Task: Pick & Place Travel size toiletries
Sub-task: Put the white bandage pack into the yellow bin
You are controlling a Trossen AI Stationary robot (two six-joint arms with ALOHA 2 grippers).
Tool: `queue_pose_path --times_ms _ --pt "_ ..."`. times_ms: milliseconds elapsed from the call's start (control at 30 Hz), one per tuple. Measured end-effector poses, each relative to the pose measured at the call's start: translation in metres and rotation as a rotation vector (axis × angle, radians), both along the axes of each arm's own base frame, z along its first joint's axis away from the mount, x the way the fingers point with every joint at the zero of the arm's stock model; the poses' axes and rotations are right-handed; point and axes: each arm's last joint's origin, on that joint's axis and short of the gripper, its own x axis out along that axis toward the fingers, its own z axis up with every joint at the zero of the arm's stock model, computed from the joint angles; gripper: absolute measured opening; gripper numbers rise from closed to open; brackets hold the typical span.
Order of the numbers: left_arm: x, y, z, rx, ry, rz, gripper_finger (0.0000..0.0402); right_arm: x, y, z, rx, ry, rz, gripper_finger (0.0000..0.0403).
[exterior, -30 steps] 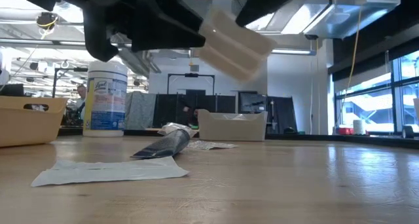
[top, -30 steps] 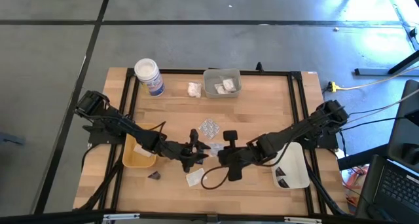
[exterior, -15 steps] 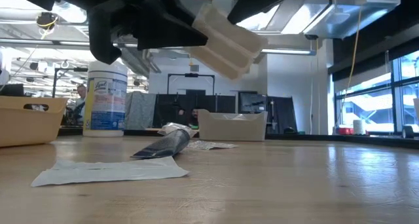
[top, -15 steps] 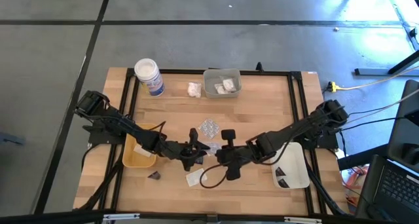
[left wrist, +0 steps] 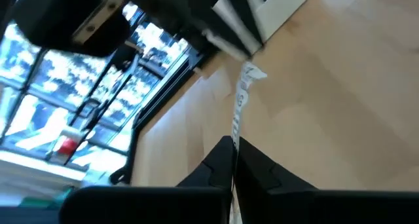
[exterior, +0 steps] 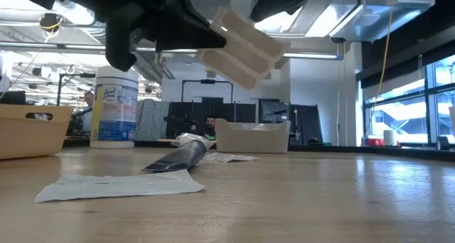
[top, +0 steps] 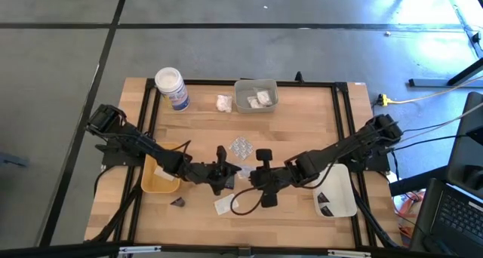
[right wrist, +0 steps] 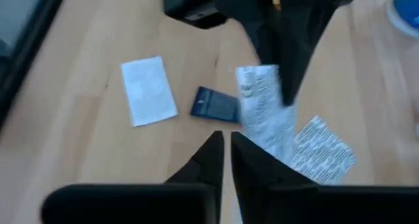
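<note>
Mid-table | left pincer [top: 229, 170] clamps thin white printed sachet [right wrist: 262, 106] | right pincer [top: 246, 176] slightly parted

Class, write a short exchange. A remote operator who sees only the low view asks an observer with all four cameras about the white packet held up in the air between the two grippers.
Operator: In the low view the flat white printed packet hangs among dark shapes. Which gripper has it?
Observer: The left gripper is shut on it. The left wrist view shows it edge-on between those fingers, and the right gripper is close beside.
Operator: Is there a tray I cannot see?
Observer: Yes. The high view shows a white plastic tray by the right arm, with small dark wedges lying in it.
</note>
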Motion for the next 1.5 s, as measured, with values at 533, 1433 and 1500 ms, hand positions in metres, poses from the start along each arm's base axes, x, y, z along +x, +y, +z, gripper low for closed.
queue_pose_path --times_ms 533,1433,1500 --pt "-0.057 -0.009 0.048 -0.051 -0.005 0.122 0.0002 -0.05 -0.025 0.05 0.015 0.001 -0.185 0.0116" --pt "-0.187 -0.018 0.107 -0.569 0.067 0.078 0.0002 -0.041 -0.068 0.05 -0.006 0.074 -0.243 0.001" --pt "-0.189 -0.016 0.109 -0.578 0.087 0.111 0.0002 -0.042 -0.07 0.049 -0.013 0.09 -0.247 0.0005"
